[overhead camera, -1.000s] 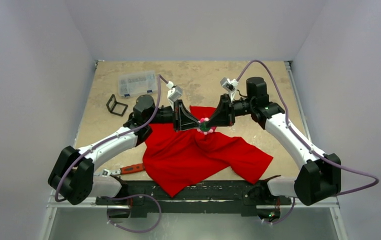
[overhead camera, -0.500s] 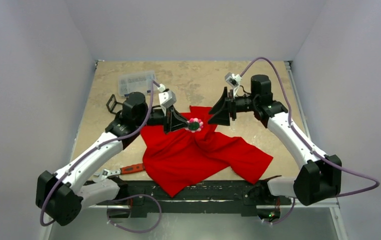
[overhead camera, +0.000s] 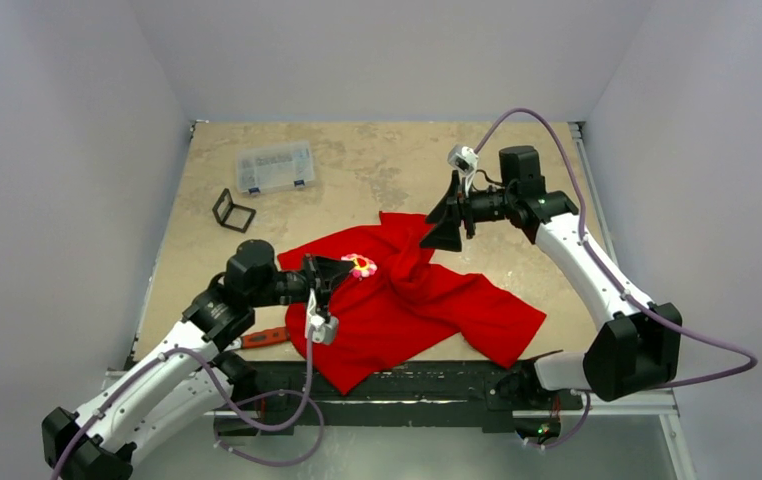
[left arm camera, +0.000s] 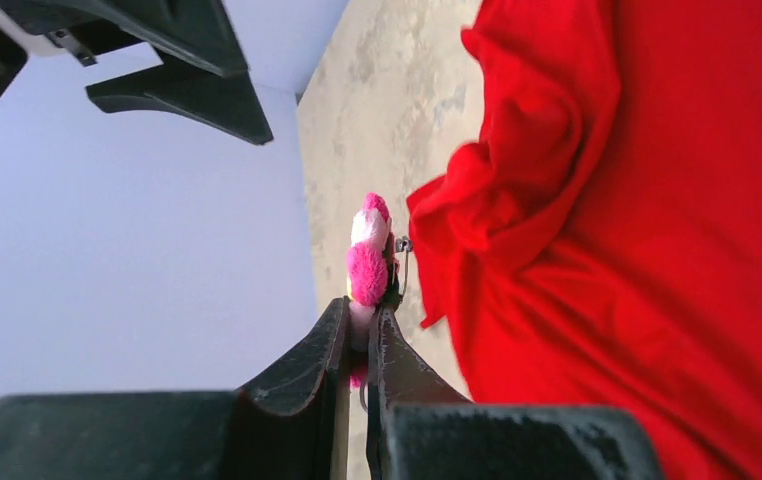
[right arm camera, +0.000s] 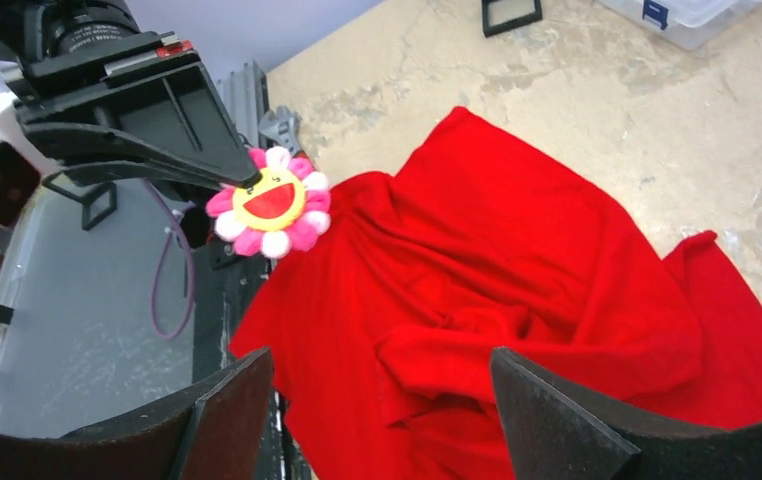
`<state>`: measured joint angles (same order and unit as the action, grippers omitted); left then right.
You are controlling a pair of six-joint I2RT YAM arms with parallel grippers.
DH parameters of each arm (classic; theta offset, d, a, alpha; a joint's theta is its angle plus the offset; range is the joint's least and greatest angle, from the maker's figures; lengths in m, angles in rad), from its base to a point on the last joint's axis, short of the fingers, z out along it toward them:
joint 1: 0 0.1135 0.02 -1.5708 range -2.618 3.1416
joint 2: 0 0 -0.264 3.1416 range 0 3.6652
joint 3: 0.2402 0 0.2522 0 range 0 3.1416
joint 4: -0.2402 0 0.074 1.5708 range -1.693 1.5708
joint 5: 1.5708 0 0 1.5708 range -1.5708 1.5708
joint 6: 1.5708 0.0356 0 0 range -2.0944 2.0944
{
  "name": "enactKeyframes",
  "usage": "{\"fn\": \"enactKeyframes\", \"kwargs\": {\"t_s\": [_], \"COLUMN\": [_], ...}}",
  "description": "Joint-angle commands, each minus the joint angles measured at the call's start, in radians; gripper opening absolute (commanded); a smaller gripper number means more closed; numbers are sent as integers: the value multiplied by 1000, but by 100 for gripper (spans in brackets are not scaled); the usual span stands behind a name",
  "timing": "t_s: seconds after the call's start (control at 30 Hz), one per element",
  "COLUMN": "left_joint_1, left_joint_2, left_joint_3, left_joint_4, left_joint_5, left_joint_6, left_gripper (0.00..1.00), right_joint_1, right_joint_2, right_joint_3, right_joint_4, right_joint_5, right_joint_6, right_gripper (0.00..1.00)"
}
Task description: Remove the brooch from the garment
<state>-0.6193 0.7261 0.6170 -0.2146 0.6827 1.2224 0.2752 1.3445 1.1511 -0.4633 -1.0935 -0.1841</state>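
The brooch (overhead camera: 361, 265), a pink-petalled flower with a yellow-red face, is pinched by its edge in my left gripper (overhead camera: 347, 267), which is shut on it. The left wrist view shows the brooch (left arm camera: 367, 262) sticking up from the fingertips, its pin bare and a gap between it and the garment (left arm camera: 657, 250). The red garment (overhead camera: 407, 300) lies crumpled on the table. My right gripper (overhead camera: 445, 228) hovers over the shirt's far edge, open and empty. In the right wrist view the brooch (right arm camera: 269, 203) faces the camera beyond my right gripper (right arm camera: 379, 362).
A clear plastic box (overhead camera: 275, 166) and a small black frame (overhead camera: 232, 210) sit at the far left of the table. A red-handled wrench (overhead camera: 257, 338) lies by the shirt's near left edge. White walls close in three sides.
My right gripper has opened and drawn back from the brooch. The left arm has swung toward the near left, carrying the brooch away from the right gripper.
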Motion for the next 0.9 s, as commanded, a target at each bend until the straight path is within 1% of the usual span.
{"fn": "enactKeyframes", "kwargs": {"t_s": [0.0,0.1,0.17,0.23,0.3,0.37,0.43,0.5,0.6,0.67,0.77,0.87], "left_joint_1": [-6,-10,-10,-9,-8,-8,-8,-8,-3,16,81,168], "left_joint_2": [-26,-59,-69,-65,-51,-17,42,131,277,386,541,678], "left_joint_3": [-35,-47,-36,-21,-12,22,84,167,295,396,525,647], "left_joint_4": [104,84,19,-25,-30,-37,-71,-153,-235,-328,-499,-604], "left_joint_5": [-68,-89,-132,-195,-263,-340,-443,-588,-777,-860,-902,-933], "left_joint_6": [429,520,575,587,560,480,367,289,122,-12,-190,-346], "left_gripper": [0,0,0,0,0,0,0,0,0,0,0,0], "right_joint_1": [4,4,3,4,4,4,4,4,4,3,4,3], "right_joint_2": [-26,-39,-36,-32,-27,-24,-21,-20,-18,-19,-21,-24], "right_joint_3": [0,-17,-19,-17,-13,-6,0,4,9,10,14,16], "right_joint_4": [-74,-62,-55,-46,-40,-38,-38,-44,-48,-49,-48,-50], "right_joint_5": [66,85,87,91,98,106,110,110,114,122,130,135], "right_joint_6": [-103,-106,-104,-94,-90,-89,-89,-92,-91,-90,-92,-96], "right_gripper": [82,82,82,82,82,82,82,82,82,82,82,82]}}
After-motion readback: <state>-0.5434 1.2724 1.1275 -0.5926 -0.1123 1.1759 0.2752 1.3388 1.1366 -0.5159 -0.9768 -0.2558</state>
